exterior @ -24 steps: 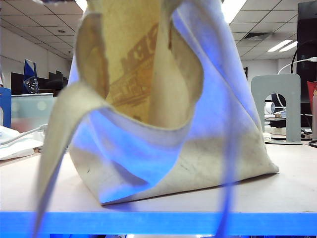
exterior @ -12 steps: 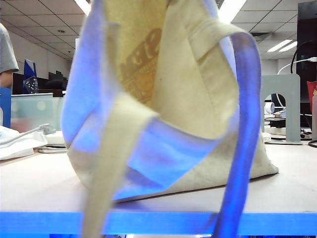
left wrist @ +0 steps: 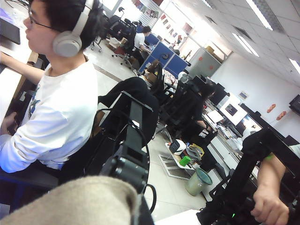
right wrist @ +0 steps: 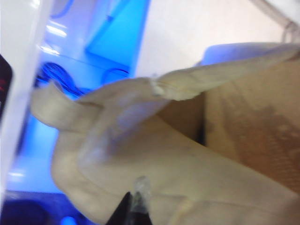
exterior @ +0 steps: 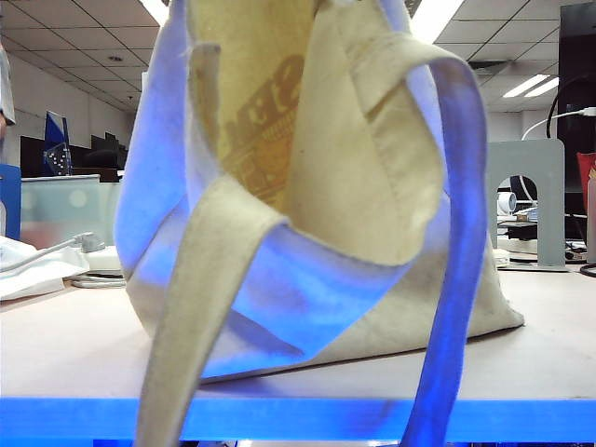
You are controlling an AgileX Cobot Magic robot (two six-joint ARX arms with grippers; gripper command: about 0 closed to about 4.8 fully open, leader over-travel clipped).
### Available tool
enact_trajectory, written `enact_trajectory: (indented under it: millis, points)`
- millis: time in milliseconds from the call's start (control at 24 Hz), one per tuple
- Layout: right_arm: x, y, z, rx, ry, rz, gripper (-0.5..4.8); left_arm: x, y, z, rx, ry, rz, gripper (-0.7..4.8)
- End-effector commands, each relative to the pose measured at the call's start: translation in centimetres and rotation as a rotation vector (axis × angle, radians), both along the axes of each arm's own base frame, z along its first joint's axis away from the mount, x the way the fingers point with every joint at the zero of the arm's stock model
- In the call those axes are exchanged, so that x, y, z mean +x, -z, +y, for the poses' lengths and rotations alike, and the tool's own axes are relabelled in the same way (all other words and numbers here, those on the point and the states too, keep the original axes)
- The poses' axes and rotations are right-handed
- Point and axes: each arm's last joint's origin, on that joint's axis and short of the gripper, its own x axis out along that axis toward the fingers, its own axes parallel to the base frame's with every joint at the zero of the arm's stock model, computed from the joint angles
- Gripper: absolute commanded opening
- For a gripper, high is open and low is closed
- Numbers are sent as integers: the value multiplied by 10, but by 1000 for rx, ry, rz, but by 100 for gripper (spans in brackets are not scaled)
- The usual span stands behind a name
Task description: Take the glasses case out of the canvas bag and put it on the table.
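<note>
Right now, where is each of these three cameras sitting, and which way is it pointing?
Exterior view: low at the table's blue front edge, facing the standing canvas bag and the office behind; no arm or gripper shows.
Left wrist view: on the left arm, pointing out across the office at a seated man in headphones; the left gripper is a dark shape beside beige fabric.
Right wrist view: on the right arm, looking down along the bag's rim; only the right gripper's tip shows, against the cloth.
Shared: the exterior and right wrist views both show the bag.
</note>
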Motion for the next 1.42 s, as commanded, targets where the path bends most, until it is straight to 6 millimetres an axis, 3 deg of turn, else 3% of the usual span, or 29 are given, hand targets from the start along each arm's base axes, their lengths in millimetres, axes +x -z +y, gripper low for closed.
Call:
enact_trajectory:
  millis: [42, 292, 626, 751, 835, 918, 1002, 1169, 1294, 1419]
  points:
    - [-3, -8, 7, -16, -45, -90, -6, -2, -3, 2, -4, 3, -1, -5]
    - [-7, 1, 35, -96, -109, -142, -6, -2, -3, 2, -2, 5, 1, -5]
    - [2, 1, 57, -11, -161, -182, -6, -3, -3, 3, 4, 45, -10, -5]
    - [17, 16, 69, -42, -141, -147, -6, -7, -6, 5, -3, 51, -24, -5]
    - [37, 27, 74, -67, -81, -132, -6, -10, -7, 7, -4, 60, -30, -5]
    - [56, 29, 66, -84, -5, -127, -6, -12, -9, 8, -1, 82, -38, -5]
    - [71, 15, 47, -16, 48, -121, -6, -15, -10, 10, -4, 89, -46, -5]
    - [80, -4, 14, 54, 106, -104, -6, -15, -10, 10, -6, 89, -52, -5]
    - [91, 9, 1, -9, 170, -64, -6, -15, -11, 10, -6, 87, -47, -5]
    - [96, 39, 4, -33, 196, 44, -6, -16, -13, 11, -23, 67, -64, -5]
